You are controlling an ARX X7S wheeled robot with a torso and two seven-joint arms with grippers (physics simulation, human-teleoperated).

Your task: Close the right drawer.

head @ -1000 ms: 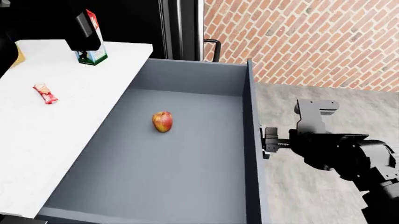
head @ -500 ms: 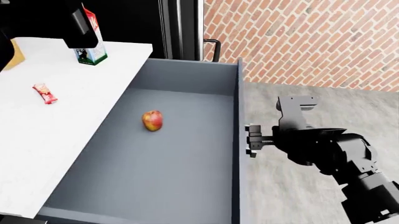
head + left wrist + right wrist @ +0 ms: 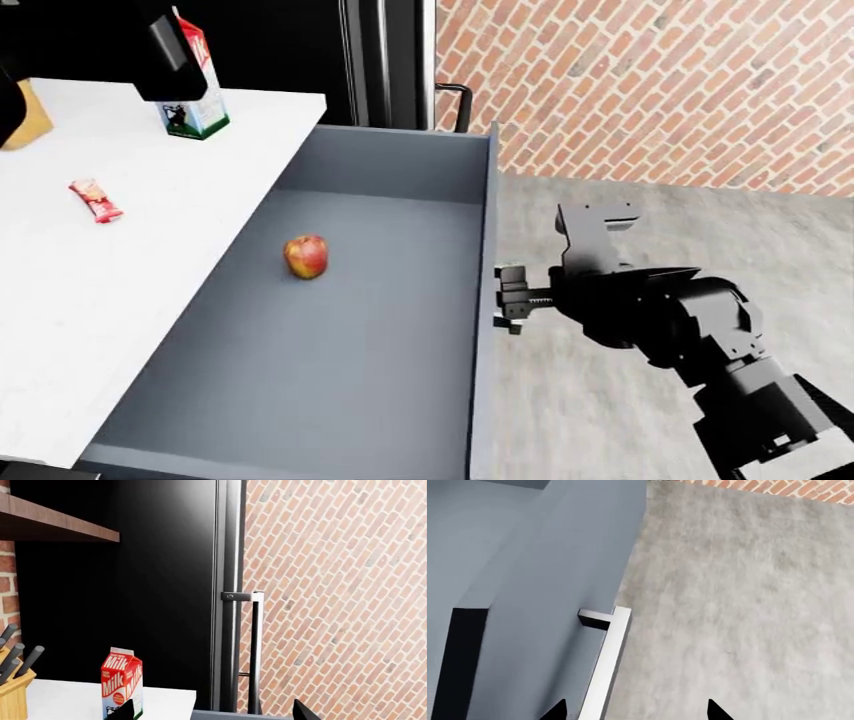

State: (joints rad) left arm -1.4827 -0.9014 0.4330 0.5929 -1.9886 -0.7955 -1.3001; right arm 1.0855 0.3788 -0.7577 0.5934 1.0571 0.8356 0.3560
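Note:
The right drawer (image 3: 374,380) is a wide blue-grey box, pulled out beside the white counter, with a red-yellow apple (image 3: 306,257) on its floor. Its flat front panel (image 3: 483,300) is at the drawer's right side in the head view. My right gripper (image 3: 509,301) is against the outer face of that panel. In the right wrist view the gripper (image 3: 637,715) is open, with the drawer's bar handle (image 3: 606,660) between its fingertips. My left gripper (image 3: 213,716) is open and empty, raised near the milk carton (image 3: 187,80).
A white counter (image 3: 120,300) lies left of the drawer, with a snack bar (image 3: 96,200) and the milk carton (image 3: 121,680). A knife block (image 3: 12,690) stands at the counter's far end. The black fridge door (image 3: 167,580) and a brick wall (image 3: 641,80) are behind. Grey floor (image 3: 627,220) is at the right.
The drawer's front panel has moved left in the head view, and my right gripper has moved with it. The apple has moved left with the drawer.

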